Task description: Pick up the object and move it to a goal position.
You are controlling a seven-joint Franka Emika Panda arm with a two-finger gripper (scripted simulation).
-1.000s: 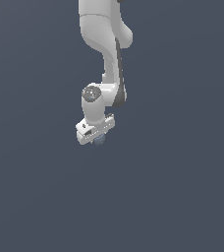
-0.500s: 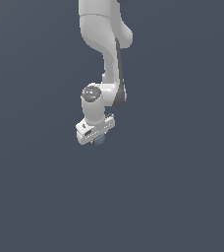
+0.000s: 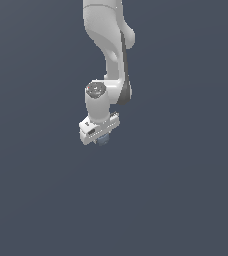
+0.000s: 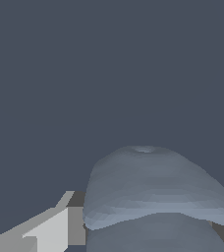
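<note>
Object point(image 3: 103, 141), a dull grey-blue lump, is seen tucked under the white gripper point(image 3: 102, 140), pinched between the fingers point(image 4: 45, 229). In the wrist view it bulges close to the camera. The arm point(image 3: 108, 45) is hung over a plain dark surface point(image 3: 186, 190).

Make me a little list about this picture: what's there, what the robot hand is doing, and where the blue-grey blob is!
robot: one white arm reaching down from the top of the exterior view
gripper: pointing down, with the object between its fingers
object: small grey-blue lump, peeking out under the gripper in the exterior view and filling much of the wrist view
grip: looks shut on the object
background: plain dark grey-blue, no goal marker visible
</note>
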